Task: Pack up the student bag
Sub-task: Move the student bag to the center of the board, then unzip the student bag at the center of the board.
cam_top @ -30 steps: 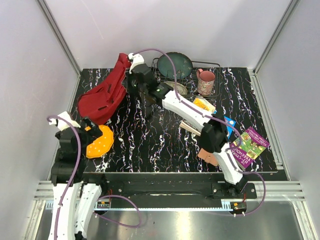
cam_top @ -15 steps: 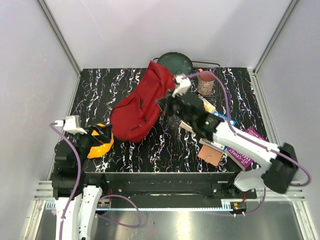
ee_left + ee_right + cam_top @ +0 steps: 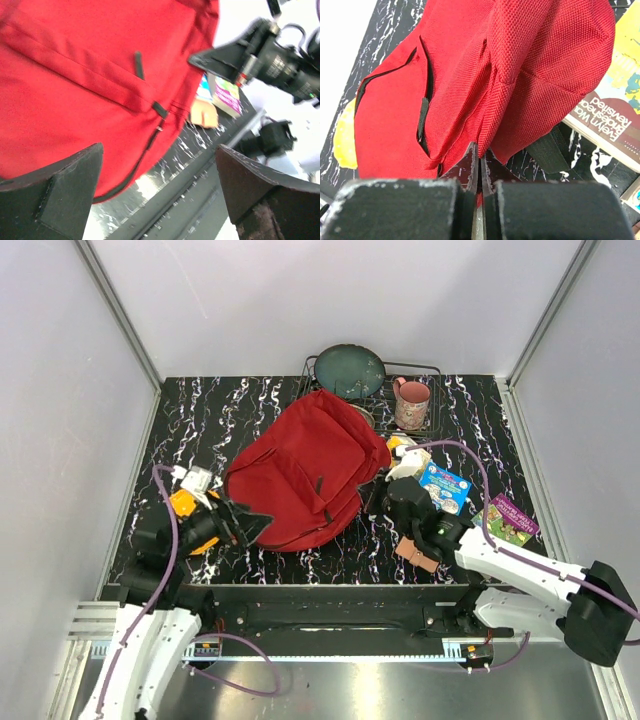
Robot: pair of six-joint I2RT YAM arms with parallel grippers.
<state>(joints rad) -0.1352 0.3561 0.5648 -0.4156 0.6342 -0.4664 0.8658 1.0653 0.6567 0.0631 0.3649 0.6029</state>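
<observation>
Arms reach in from both sides of the student bag [image 3: 300, 475]. The bag is big, soft and red. It is held partly up over the middle of the black table [image 3: 200, 415], with its top near the wire rack [image 3: 425, 368] at the back. A black zipper line runs across its front.

The left arm [image 3: 150, 625] comes up from the near left corner and bends to the right. The left gripper [image 3: 247, 525] sits high and points sideways at the bag's near left edge. Its two fingers stand wide apart with nothing between them. They are very near the red cloth, but I cannot tell if they touch it. An orange thing [image 3: 183, 503] peeks out from under this arm's wrist.

The right arm [image 3: 520, 565] reaches over the near right part of the table, from its base in the corner to the bag's right edge. The right gripper [image 3: 480, 159] is pressed tight together on a fold of the red cloth. The fold stands up a little where it is pinched.

Just beside the right arm lie a blue book [image 3: 443, 487] and a purple book [image 3: 505, 522]. A pink mug [image 3: 411, 403] and a dark round plate [image 3: 350, 370] sit at the rack, behind the bag.
</observation>
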